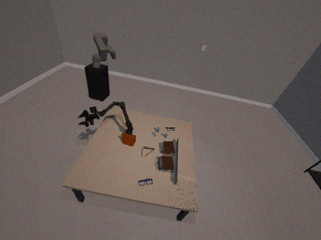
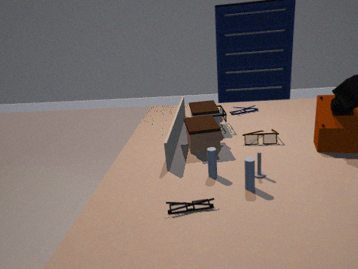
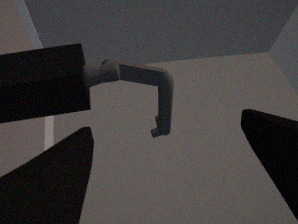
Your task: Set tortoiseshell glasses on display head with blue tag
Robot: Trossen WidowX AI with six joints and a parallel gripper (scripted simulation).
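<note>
The tortoiseshell glasses stand on the table, brown and thin-framed, with the temples spread. Two display heads with flat brown tops are beside the grey panel. One head shows no glasses that I can make out. The other head has dark-framed glasses at its front. No blue tag can be made out on either head. My gripper is open and empty, off the table's left side in the top view, far from the glasses. It is not in view in the exterior view.
A grey upright panel stands behind the heads. Blue-grey posts stand near black glasses. Blue glasses lie at the opposite end. The orange block is at my arm's base.
</note>
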